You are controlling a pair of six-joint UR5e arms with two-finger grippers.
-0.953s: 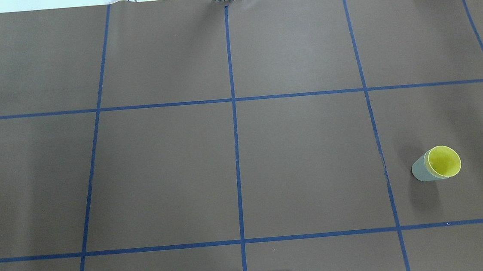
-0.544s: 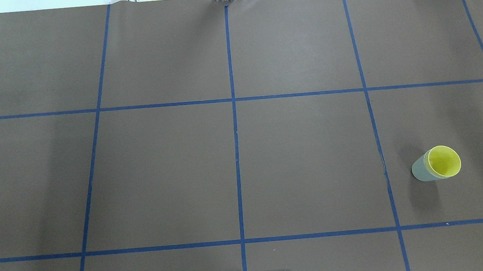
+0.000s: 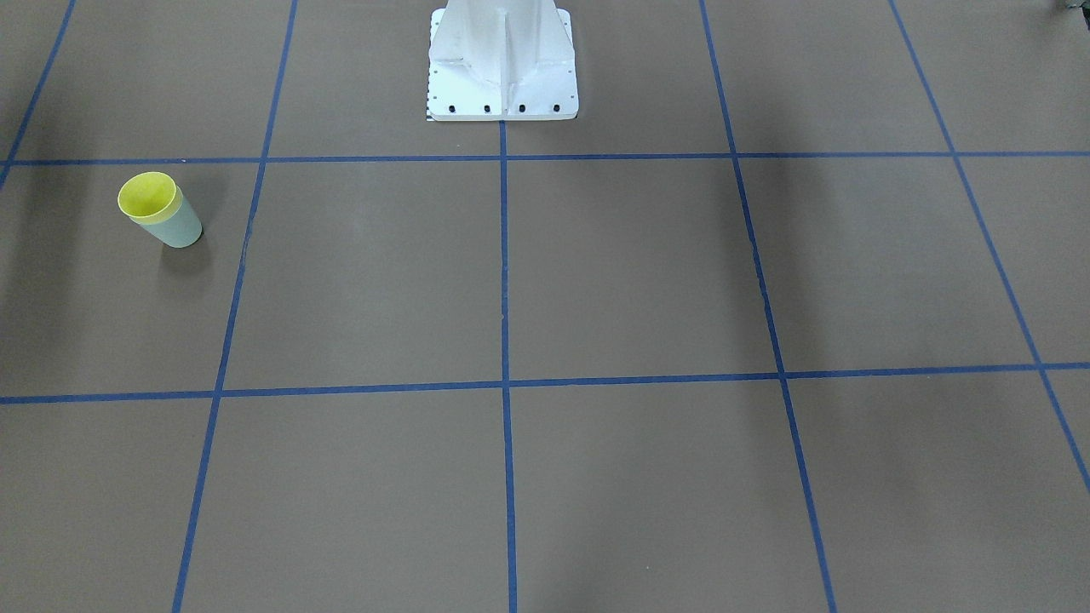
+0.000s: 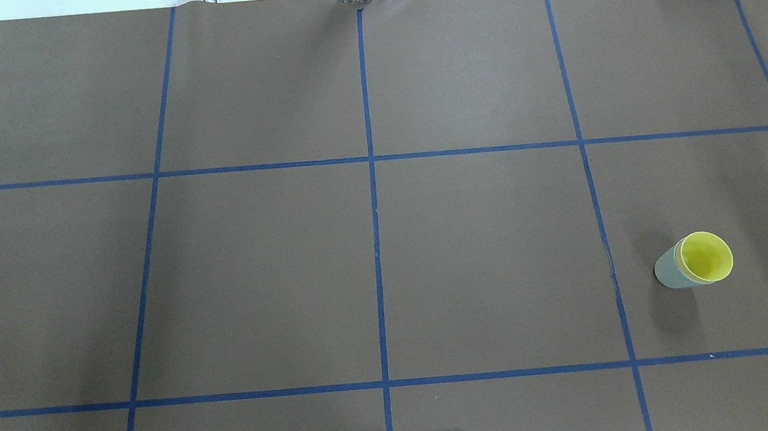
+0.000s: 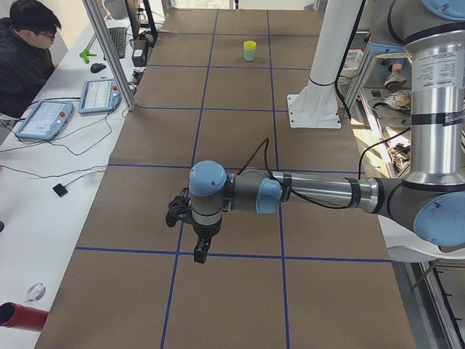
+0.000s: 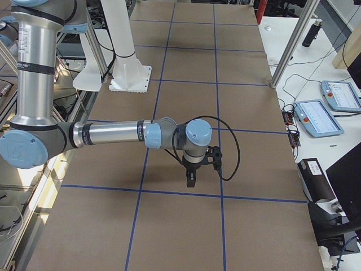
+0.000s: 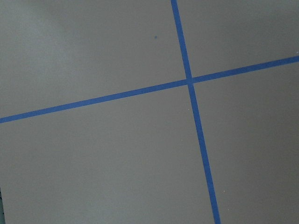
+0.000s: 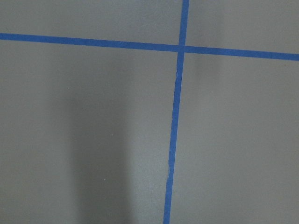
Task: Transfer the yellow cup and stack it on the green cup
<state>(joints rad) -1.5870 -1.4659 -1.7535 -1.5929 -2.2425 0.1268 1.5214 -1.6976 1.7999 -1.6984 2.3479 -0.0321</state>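
Observation:
The yellow cup (image 4: 706,257) sits nested inside the green cup (image 4: 666,272), and only its rim and inside show. The stack stands upright on the brown table at the right of the overhead view. It is at the left of the front-facing view, yellow cup (image 3: 146,194) in green cup (image 3: 179,230). In the exterior left view the stack (image 5: 249,51) is far off. The left gripper (image 5: 198,252) hangs over the table far from the cups. The right gripper (image 6: 190,180) hangs over a blue line. I cannot tell whether either gripper is open or shut.
Blue tape lines (image 4: 371,175) divide the brown table into squares. The white robot pedestal (image 3: 502,60) stands at the table's robot side. An operator (image 5: 25,51) sits at a side bench with tablets (image 5: 43,116) and cables.

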